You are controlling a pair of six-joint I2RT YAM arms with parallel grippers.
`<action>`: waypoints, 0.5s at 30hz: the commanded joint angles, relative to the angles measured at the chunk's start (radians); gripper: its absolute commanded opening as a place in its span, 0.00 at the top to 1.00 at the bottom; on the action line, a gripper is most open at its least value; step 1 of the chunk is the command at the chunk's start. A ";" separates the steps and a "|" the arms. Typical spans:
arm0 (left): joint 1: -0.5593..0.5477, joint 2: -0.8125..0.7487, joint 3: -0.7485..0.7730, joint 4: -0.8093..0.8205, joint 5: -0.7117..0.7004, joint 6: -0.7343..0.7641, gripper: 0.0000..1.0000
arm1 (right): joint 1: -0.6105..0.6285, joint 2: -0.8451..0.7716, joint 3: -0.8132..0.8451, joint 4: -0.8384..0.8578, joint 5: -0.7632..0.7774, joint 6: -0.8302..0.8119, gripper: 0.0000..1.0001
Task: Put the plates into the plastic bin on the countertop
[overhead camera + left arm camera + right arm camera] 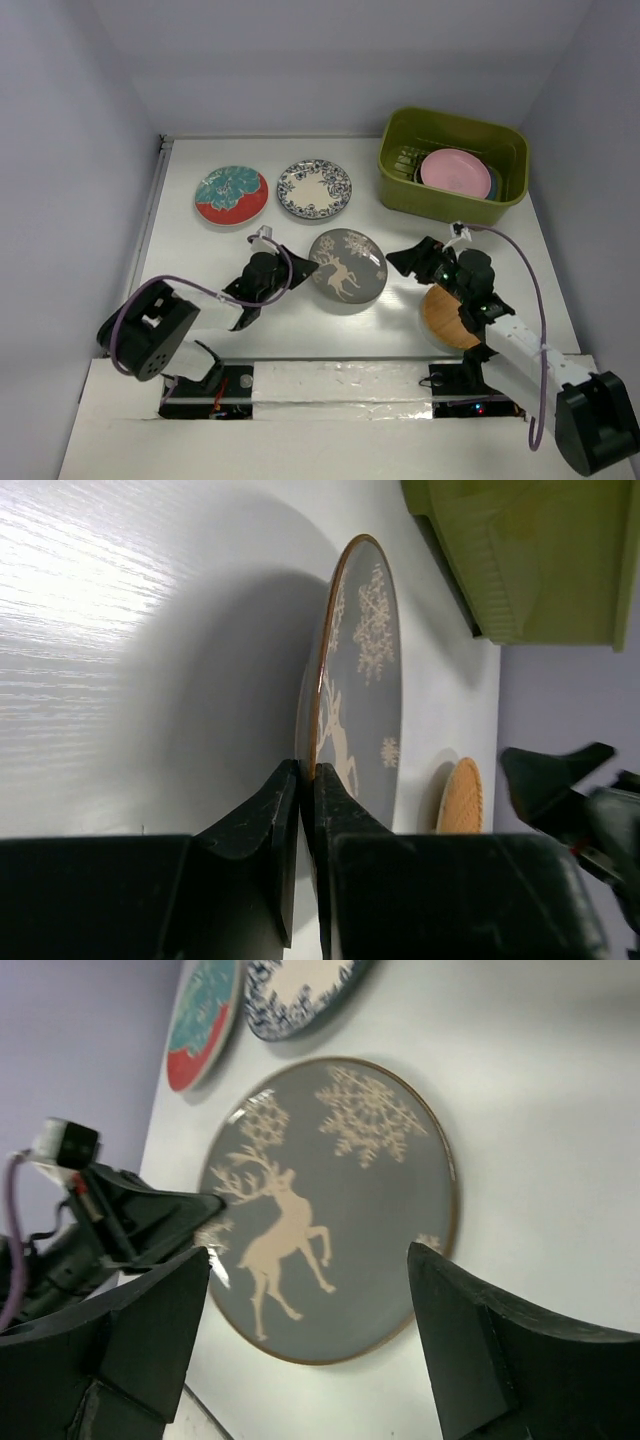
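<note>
The grey deer plate (347, 265) is held up above mid-countertop. My left gripper (300, 270) is shut on its left rim; the left wrist view shows the rim (322, 680) pinched between the fingers, with the gripper (308, 775) at its near edge. My right gripper (408, 256) is open and empty just right of the plate, which fills the right wrist view (335, 1210) between the spread fingers of that gripper (310, 1255). The olive bin (400, 170) at the back right holds the pink plate (455, 172) over a dark teal one (492, 182). The mint plate is hidden.
The red-teal floral plate (231, 194) and white-blue plate (314, 188) lie at the back left of the white countertop (300, 325). The orange plate (450, 318) lies under my right arm. Walls enclose the left, back and right.
</note>
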 commanded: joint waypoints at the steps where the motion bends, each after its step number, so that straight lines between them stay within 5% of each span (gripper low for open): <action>1: 0.023 -0.122 0.004 0.156 0.103 -0.022 1.00 | 0.022 0.056 0.003 0.072 0.018 -0.013 0.14; 13: 0.083 -0.330 -0.014 0.179 0.268 -0.046 1.00 | 0.051 0.274 0.008 0.262 -0.067 0.021 0.10; 15: 0.092 -0.331 -0.011 0.192 0.295 -0.049 1.00 | 0.051 0.287 0.004 0.320 -0.094 0.038 0.16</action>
